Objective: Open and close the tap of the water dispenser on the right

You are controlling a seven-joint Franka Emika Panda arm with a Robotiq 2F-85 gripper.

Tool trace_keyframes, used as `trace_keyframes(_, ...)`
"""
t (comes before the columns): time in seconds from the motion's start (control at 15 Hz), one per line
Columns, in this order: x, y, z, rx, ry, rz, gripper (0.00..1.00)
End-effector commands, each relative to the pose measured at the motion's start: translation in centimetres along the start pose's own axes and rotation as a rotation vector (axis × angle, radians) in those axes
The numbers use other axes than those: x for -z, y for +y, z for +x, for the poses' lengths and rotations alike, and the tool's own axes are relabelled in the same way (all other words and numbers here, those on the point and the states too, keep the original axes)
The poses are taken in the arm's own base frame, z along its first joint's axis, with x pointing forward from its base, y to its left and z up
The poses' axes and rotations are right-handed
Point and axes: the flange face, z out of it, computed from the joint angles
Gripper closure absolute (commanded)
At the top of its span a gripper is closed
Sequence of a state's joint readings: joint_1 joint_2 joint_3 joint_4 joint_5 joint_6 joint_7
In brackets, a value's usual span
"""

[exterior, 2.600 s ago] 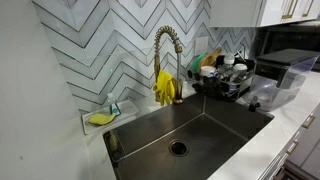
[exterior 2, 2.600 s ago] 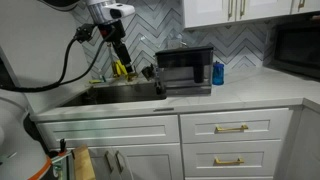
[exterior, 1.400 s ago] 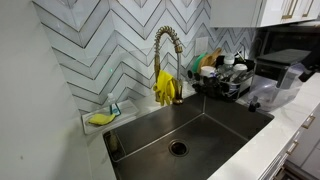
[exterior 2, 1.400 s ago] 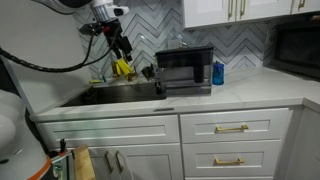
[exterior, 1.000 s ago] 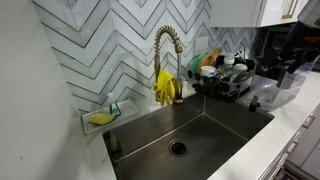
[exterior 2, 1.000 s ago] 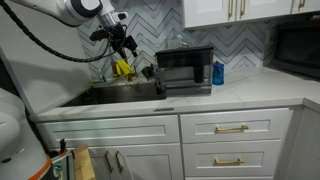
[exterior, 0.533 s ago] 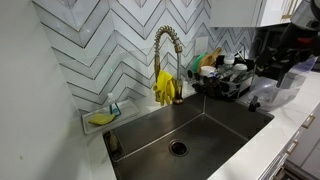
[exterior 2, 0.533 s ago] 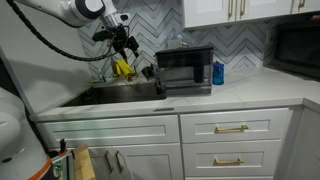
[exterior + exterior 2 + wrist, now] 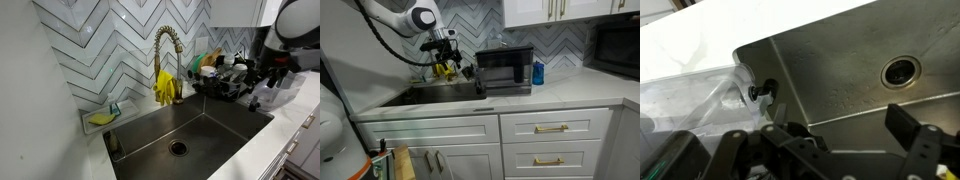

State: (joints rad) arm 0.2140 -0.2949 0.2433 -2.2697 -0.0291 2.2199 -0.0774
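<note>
The water dispenser (image 9: 762,92) is a large clear tank with a dark lid on the counter at the basin's corner. It also shows in an exterior view (image 9: 254,103) at the sink's right corner, beside the dish rack. My gripper (image 9: 848,150) is open and empty. It hangs above the sink (image 9: 840,60), with the dispenser ahead of its left finger and apart from it. In both exterior views the gripper (image 9: 270,72) (image 9: 448,56) is in the air above the dispenser's end of the sink, not touching it.
A tall gold coil faucet (image 9: 166,55) with yellow gloves (image 9: 166,88) stands behind the basin. A loaded dish rack (image 9: 225,78) sits next to the dispenser. A sponge tray (image 9: 100,118) is at the far corner. A blue bottle (image 9: 538,72) stands on the counter. The drain (image 9: 900,70) is mid-basin.
The arm has come further into the exterior view from the right and dropped lower toward the sink's dispenser corner. The gripper has stayed open. Nothing on the counter has moved.
</note>
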Motion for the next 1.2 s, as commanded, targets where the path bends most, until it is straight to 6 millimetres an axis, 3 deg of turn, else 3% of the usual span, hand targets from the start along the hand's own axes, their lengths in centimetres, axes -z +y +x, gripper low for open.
trace_keyframes(0.0,-2.6,0.1,1.5,0.048,-0.093,-0.063,0.00)
trace_keyframes(0.47,-7.0,0.1,3.3,0.091,-0.132,-0.182,0.00)
trace_keyframes(1.13,-10.6,0.8,5.3,0.083,-0.108,-0.272,0.00)
